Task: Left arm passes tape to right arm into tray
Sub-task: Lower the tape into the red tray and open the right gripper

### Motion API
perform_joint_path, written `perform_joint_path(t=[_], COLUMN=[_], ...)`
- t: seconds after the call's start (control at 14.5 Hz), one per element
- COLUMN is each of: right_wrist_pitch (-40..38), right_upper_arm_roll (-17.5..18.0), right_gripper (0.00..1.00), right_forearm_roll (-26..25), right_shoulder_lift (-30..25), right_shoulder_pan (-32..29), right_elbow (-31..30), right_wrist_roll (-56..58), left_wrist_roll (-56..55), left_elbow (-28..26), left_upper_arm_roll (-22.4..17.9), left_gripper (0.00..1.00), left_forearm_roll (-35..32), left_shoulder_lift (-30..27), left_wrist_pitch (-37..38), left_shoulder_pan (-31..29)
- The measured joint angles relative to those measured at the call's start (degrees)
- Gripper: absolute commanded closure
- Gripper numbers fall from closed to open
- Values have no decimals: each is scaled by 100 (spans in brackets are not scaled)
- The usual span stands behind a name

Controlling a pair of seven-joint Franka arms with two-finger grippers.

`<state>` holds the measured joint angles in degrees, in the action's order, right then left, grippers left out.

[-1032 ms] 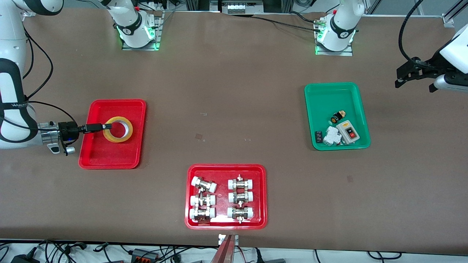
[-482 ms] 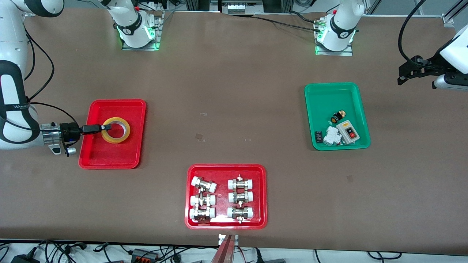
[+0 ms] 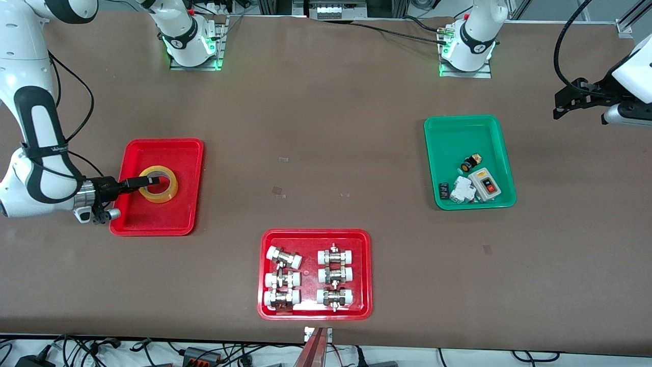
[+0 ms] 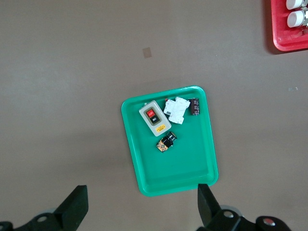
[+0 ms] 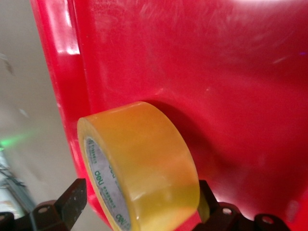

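The right gripper (image 3: pixel 144 182) straddles, open, the packing tape roll (image 3: pixel 159 184) at its nine-o'clock wall, low inside the small red tray (image 3: pixel 153 221). The left gripper (image 4: pixel 139 209) waits spread, empty, above the green tray (image 4: pixel 192 168).

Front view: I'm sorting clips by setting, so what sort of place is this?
Probably a robotics lab workbench: two white arm bases bolted to a brown-covered table, a red rectangular plastic tray of metal pipe fittings, and a green plastic tray of electrical switches.
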<state>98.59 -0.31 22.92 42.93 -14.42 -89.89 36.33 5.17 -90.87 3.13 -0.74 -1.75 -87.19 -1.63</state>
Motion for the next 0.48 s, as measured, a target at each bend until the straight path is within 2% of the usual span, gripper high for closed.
perform_joint_path(t=[0.48], right_wrist_pitch=[-228], right_upper_arm_roll=[8], right_gripper=[0], right_forearm_roll=[-1342], right_shoulder_lift=[-1074], right_shoulder_pan=[311], right_elbow=[102], right_wrist_roll=[-1082], left_wrist_roll=[0], left_elbow=[0], left_upper_arm_roll=[-90], left_gripper=[0], left_forearm_roll=[0], left_shoulder_lift=[22], left_wrist_pitch=[4], left_shoulder_pan=[-156])
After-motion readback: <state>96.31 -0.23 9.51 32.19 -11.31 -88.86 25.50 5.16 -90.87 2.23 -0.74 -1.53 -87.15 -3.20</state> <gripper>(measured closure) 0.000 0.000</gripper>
